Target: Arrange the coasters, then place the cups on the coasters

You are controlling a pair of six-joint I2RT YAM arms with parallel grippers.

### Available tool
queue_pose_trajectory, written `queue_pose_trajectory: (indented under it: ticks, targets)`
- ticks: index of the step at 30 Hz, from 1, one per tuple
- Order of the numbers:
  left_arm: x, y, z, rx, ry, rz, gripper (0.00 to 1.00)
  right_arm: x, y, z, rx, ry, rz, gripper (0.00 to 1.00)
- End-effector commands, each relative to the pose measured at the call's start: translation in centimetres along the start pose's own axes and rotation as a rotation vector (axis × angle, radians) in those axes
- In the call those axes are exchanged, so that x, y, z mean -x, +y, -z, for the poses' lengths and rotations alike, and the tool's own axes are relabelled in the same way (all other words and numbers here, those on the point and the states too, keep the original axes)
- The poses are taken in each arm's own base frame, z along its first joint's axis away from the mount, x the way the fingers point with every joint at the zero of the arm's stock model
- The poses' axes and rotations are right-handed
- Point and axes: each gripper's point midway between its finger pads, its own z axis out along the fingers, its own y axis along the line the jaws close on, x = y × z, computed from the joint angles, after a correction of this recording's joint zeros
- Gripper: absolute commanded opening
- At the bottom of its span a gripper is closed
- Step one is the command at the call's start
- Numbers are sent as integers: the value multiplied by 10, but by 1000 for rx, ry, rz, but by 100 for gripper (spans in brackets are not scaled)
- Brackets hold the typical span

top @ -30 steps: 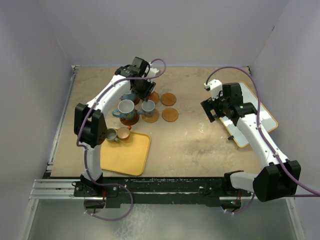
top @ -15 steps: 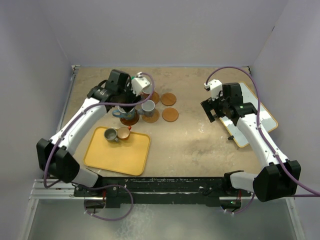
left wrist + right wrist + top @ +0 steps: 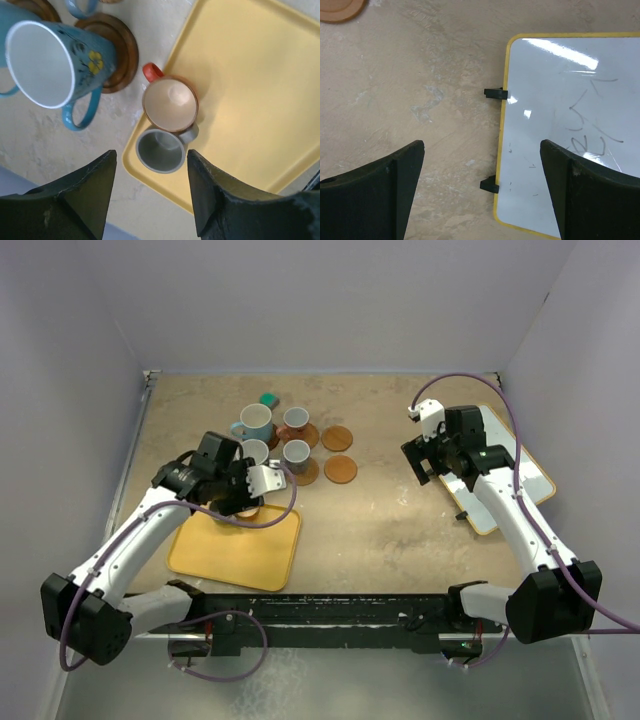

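Two small cups stand side by side at the corner of the yellow tray point(image 3: 250, 90): a grey one point(image 3: 160, 150) and an orange one point(image 3: 170, 103). My left gripper point(image 3: 152, 162) hangs open above them, the grey cup just ahead of its fingers and nothing held. From above, the left gripper point(image 3: 236, 500) hides both. A light blue cup point(image 3: 50, 62) sits on a dark coaster point(image 3: 120, 50). Further back stand another blue cup point(image 3: 255, 422), a pink cup and a grey cup point(image 3: 295, 420) point(image 3: 296, 455), all three on coasters. Two coasters point(image 3: 338, 437) point(image 3: 341, 470) lie bare. My right gripper point(image 3: 428, 455) is open and empty.
A small teal block point(image 3: 268, 399) lies behind the cups. A yellow-rimmed whiteboard point(image 3: 570, 125) with black clips point(image 3: 495, 93) lies at the right, partly under the right gripper point(image 3: 482, 145). Grey walls close in the table on three sides.
My left arm has swung back from the far coasters toward me and now hangs over the tray's corner, its jaws wider than a second ago. The right arm has not moved.
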Motion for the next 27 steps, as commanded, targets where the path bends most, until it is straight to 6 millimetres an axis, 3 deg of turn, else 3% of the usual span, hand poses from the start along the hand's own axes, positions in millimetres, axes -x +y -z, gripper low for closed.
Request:
queue_pose_trajectory:
  ticks: [1, 6, 9, 16, 27]
  targets:
    - [-25, 3, -6, -8, 68, -25, 55, 22, -5, 15, -6, -77, 9, 100]
    - [-59, 28, -13, 31, 126, 208, 52, 25, -6, 21, -10, -97, 5, 100]
    - [-79, 32, -20, 57, 171, 368, 50, 28, -7, 25, -14, -115, 3, 100]
    - [-94, 31, -36, 127, 187, 600, 50, 34, -2, 33, 8, -158, -8, 100]
    - [-117, 9, -66, 68, 268, 685, 38, 34, 3, 29, 35, -163, -1, 100]
